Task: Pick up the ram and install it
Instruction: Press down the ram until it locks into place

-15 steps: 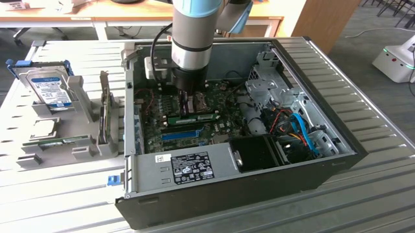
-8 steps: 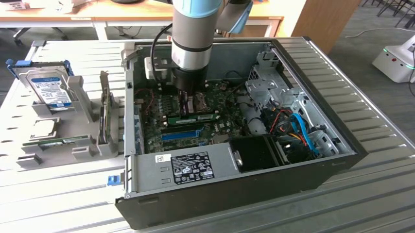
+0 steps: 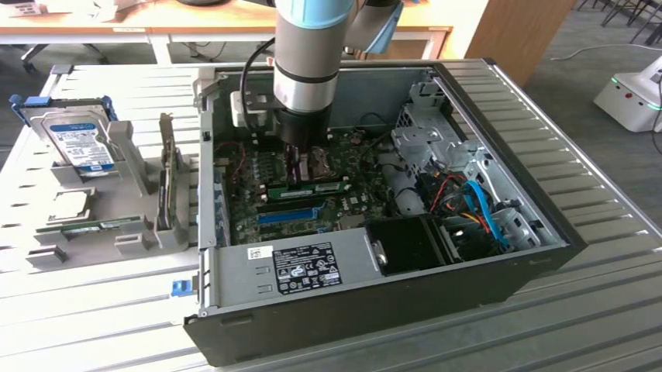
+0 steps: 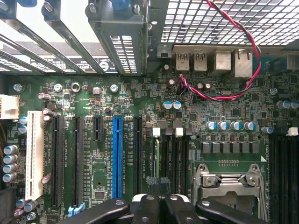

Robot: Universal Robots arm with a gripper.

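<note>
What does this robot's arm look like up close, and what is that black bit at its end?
The arm is a thick silver-grey tube with a pale blue cap at its joint. A black cable runs down its side, past a small white box fixed near the wrist. Below that sits a black collar, then the gripper: dark, narrow fingers. In the wrist view its fingers are glossy black linked bars with round pivot pins.

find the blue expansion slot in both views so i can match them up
Exterior view: the blue expansion slot lies on the motherboard inside the open computer case, nearer the camera than the gripper.
Wrist view: the blue expansion slot runs between two black slots, beside the gripper.
Shared landmark: the gripper, close to the slot in both.
</note>
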